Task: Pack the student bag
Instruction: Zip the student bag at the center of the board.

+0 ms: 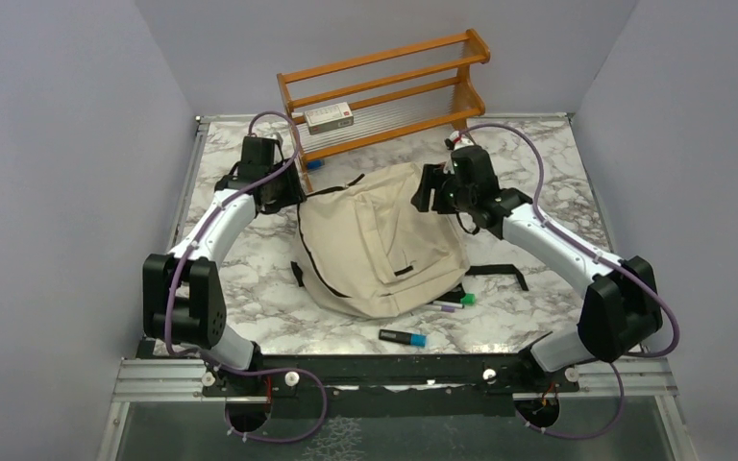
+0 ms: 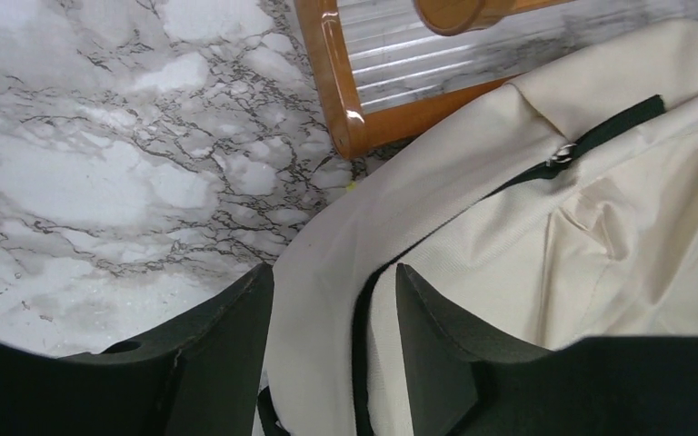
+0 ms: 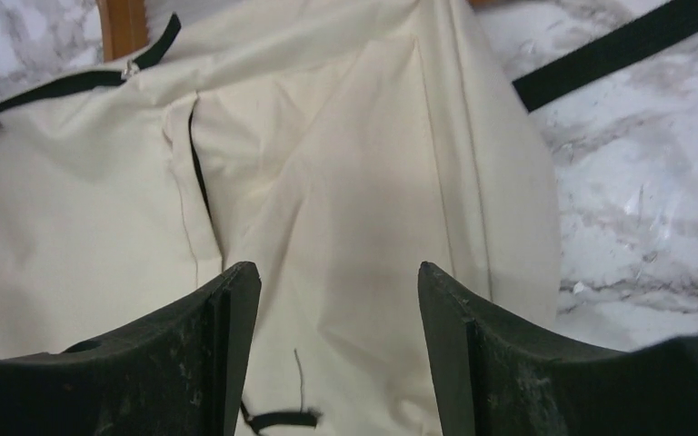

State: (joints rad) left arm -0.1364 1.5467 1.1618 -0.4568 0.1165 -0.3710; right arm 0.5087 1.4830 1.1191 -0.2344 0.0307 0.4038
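The bag (image 1: 380,240) fills the middle, its far edge close against the rack (image 1: 384,91), leaving little room behind. Markers (image 1: 403,337) lie near its front edge. Left of it the table (image 1: 250,279) is open marble; a strap (image 1: 500,272) trails on the right.

The student bag (image 1: 375,245) is beige fabric with black zipper lines. It lies flat, mid-table (image 1: 250,279), with its black straps splayed.

White marble-pattern table (image 1: 250,279), plain grey walls (image 1: 58,144) on three sides. Wooden rack (image 1: 471,99) at table's far edge, aluminium rail (image 1: 154,379) along near edge. Even light.
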